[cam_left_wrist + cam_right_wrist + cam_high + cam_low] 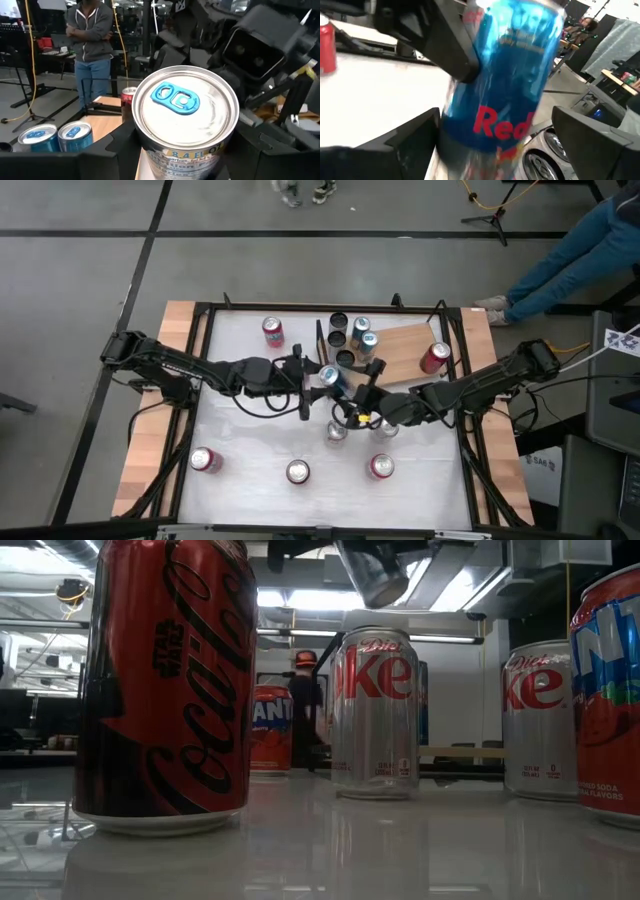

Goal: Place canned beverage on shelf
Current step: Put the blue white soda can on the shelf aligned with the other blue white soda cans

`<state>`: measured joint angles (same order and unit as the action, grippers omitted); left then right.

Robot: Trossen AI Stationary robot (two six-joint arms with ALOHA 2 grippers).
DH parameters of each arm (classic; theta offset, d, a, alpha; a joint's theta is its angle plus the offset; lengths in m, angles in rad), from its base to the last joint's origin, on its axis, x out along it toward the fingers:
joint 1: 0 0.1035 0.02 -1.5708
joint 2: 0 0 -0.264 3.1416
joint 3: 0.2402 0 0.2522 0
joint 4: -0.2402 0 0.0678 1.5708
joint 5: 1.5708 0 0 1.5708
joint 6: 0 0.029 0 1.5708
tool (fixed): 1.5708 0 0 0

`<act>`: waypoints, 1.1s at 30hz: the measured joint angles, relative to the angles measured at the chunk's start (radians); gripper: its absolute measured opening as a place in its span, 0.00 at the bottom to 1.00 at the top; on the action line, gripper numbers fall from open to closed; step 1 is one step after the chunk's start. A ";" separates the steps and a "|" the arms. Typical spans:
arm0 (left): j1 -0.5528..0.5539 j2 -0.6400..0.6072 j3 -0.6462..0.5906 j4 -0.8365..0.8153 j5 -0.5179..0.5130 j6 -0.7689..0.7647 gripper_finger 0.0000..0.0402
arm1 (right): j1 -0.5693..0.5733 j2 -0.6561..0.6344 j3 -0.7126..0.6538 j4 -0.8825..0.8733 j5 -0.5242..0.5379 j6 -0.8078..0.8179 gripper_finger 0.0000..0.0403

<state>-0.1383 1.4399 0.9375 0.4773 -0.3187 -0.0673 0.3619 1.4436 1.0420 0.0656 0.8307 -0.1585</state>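
Blue-and-silver slim beverage can clamped in left gripper above white tabletop (beside light-brown wooden shelf); right gripper spread wide, released around it.

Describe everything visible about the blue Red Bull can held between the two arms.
The slim blue and silver aluminium Red Bull can has a silver lid with a blue pull tab, unopened. It is lifted above the white table near its middle, gripped by the left claw. The right claw stands open around it, fingers apart from its sides.

Blue Red Bull can tilted above table, wooden shelf with cans
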 joint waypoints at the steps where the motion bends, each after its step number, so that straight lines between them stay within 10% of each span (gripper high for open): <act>1: 0.000 0.000 0.000 -0.005 0.000 0.001 0.51 | 0.008 -0.005 0.000 -0.021 0.005 0.000 0.91; 11: 0.000 -0.076 -0.002 -0.159 0.029 0.027 0.51 | 0.053 -0.106 0.000 -0.232 0.016 0.098 0.91; 25: -0.004 -0.250 -0.005 -0.647 0.445 0.075 0.51 | 0.050 -0.183 0.000 -0.325 -0.103 0.181 0.91; 33: -0.007 -0.187 -0.056 -0.564 0.475 0.152 0.51 | 0.050 -0.179 0.000 -0.311 -0.263 0.180 0.91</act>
<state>-0.1449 1.2529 0.8815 -0.0867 0.1562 0.0851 0.4122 1.2648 1.0424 -0.2458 0.5673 0.0219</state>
